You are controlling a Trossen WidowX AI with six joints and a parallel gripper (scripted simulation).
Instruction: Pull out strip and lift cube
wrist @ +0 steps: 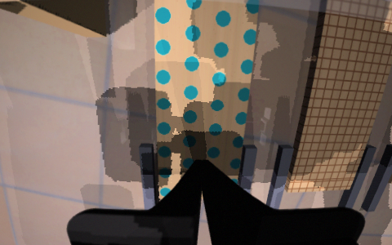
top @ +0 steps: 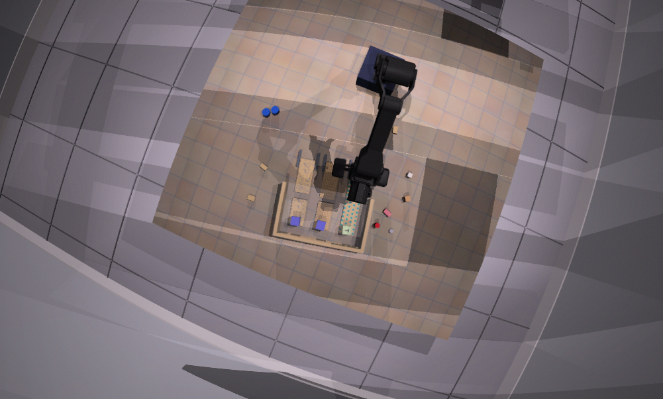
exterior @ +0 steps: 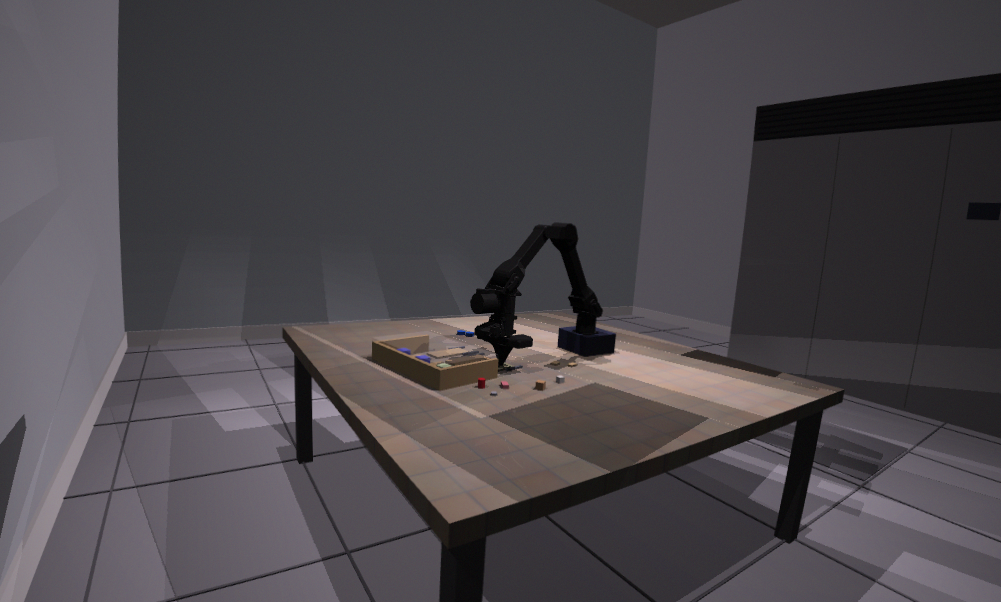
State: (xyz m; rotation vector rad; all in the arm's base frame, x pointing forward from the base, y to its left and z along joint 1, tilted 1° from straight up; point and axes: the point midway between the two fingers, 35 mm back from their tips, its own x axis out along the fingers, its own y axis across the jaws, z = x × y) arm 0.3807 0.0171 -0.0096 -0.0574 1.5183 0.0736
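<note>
My black fingers are pressed together with no gap between the 2 tips and nothing held between them; in the wrist view they meet in a single point directly over the near end of the tan strip printed with teal dots (wrist: 201, 82). That near end lies between 2 short grey-blue guide posts (wrist: 147, 173). Whether the tips touch the strip's surface cannot be told.

In the top view the dotted strip (top: 352, 217) runs into the shallow tan wooden tray (top: 318, 242) along its right lane, and the pale green labelled cube (top: 346, 229) sits on the strip's far end, inside the tray near the far wall. My black arm (top: 378, 134) covers the strip's near part in that view.

Beside the dotted strip in the wrist view lies a brown strip with a dark grid pattern (wrist: 346, 94), bounded by further grey-blue posts. In the top view 2 purple-blue cubes (top: 294, 221) rest in the tray's other 2 lanes.

Outside the tray, on the tiled brown table (top: 254, 258), a small red piece (top: 376, 225) and a pink block (top: 387, 212) lie just beside its right wall, and 2 blue discs (top: 269, 111) lie well apart to the left.
</note>
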